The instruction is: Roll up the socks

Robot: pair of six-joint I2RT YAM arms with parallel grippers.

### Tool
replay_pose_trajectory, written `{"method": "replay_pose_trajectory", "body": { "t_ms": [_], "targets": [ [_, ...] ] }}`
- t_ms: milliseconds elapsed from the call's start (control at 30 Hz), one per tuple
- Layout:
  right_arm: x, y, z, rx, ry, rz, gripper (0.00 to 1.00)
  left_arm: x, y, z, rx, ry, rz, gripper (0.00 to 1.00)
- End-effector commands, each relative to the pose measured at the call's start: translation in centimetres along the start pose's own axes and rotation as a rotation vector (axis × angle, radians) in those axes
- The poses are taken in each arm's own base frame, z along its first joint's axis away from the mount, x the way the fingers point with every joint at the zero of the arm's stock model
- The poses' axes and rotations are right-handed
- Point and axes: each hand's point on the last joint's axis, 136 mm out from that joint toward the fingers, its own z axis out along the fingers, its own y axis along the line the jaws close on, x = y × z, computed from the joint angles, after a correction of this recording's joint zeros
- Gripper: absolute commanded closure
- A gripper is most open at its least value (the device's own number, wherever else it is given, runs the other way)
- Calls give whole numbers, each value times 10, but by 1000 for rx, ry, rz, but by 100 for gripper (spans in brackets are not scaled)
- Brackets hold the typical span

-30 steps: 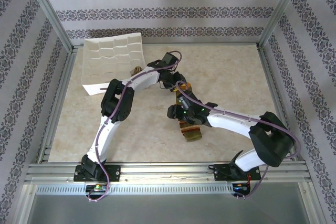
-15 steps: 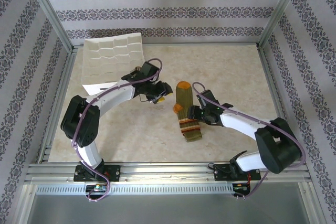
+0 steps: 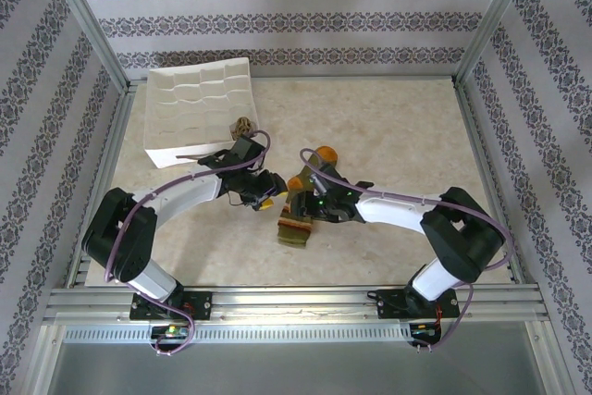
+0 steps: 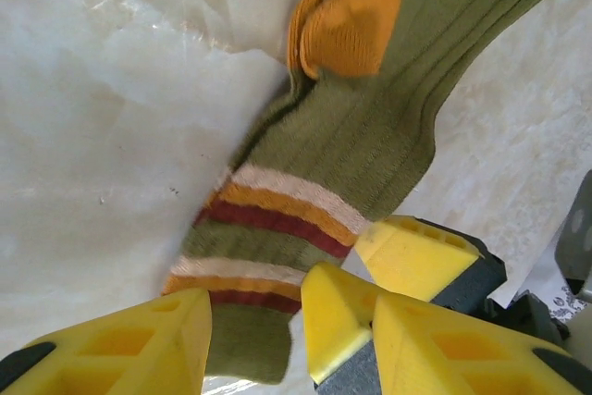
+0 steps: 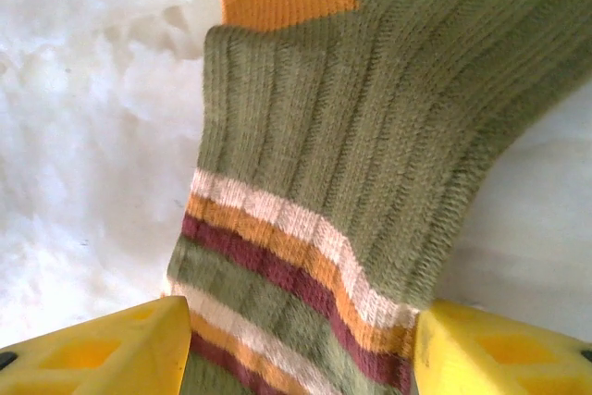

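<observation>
The olive sock [image 4: 370, 127] is spread flat — its striped cuff [image 5: 277, 265] straddled by left gripper [image 4: 257, 321] and right gripper [image 5: 301, 321], both parted, seemingly unclenched, so rolling can be started.

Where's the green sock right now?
In the top view the green sock lies mid-table where the left gripper and the right gripper meet, striped cuff toward the arm bases.

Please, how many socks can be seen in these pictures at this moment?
2. The olive green sock lies flat near the middle of the table. The argyle sock sits bunched at the near right edge of the white tray. Others could be hidden.
</observation>
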Motion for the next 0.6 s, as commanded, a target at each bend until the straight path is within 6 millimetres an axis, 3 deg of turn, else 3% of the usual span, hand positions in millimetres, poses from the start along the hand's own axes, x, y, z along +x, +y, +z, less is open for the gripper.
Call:
{"method": "replay_pose_trajectory", "body": {
  "t_ms": [0, 100, 200, 400, 567],
  "targets": [
    [-10, 3, -14, 28, -52, -103, 39, 4, 3, -7, -4, -5, 33, 52],
    [-5, 1, -33, 118, -136, -424, 41, 1, 9, -19, -77, -44, 150, 54],
    [21, 4, -36, 149, -178, -728, 40, -10, 18, -32, -195, -91, 276, 54],
    [32, 21, -39, 106, -305, -927, 37, -49, 4, -36, -269, -130, 423, 54],
    [38, 28, -32, 115, -316, -1016, 35, -80, -17, -39, -222, -173, 489, 52]
  ]
}}
